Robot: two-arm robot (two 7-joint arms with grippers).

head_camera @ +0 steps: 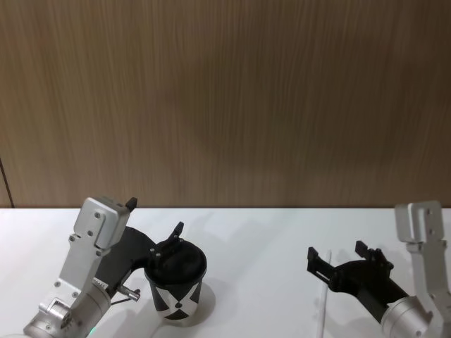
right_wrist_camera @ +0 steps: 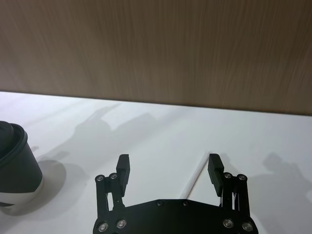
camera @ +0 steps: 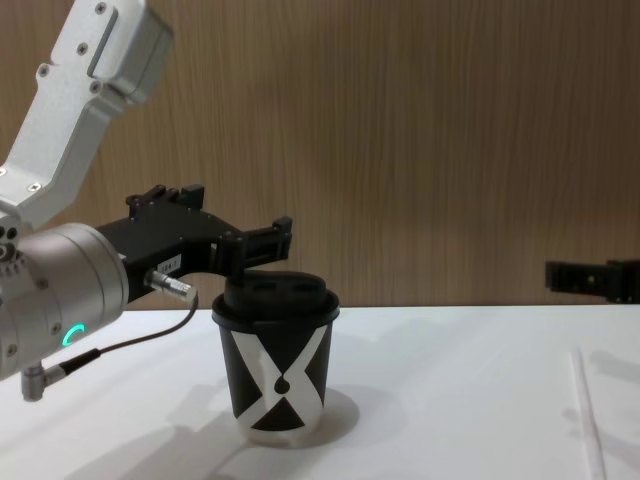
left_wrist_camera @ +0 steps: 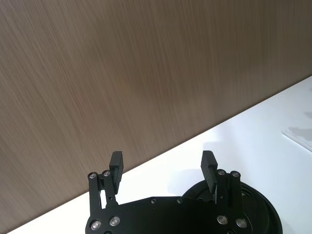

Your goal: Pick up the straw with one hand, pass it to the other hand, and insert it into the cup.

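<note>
The white straw [head_camera: 324, 299] [right_wrist_camera: 195, 174] [camera: 588, 418] lies flat on the white table at the right. My right gripper [head_camera: 337, 252] [right_wrist_camera: 169, 165] is open and sits over the straw's far end, which lies between the fingers, close to one of them. At the right edge of the chest view one of its fingertips [camera: 580, 275] pokes in, above the table. The black cup [head_camera: 176, 290] [camera: 281, 372] [right_wrist_camera: 14, 170], marked with a white X and closed by a domed lid, stands upright at the left. My left gripper [head_camera: 155, 217] [left_wrist_camera: 163, 163] [camera: 240, 225] hangs open just above and behind the lid, empty.
A wood-panelled wall [head_camera: 225, 98] closes off the back of the white table [head_camera: 268, 232]. A thin black cable with a metal plug [camera: 100, 350] hangs from my left wrist beside the cup. Bare table lies between cup and straw.
</note>
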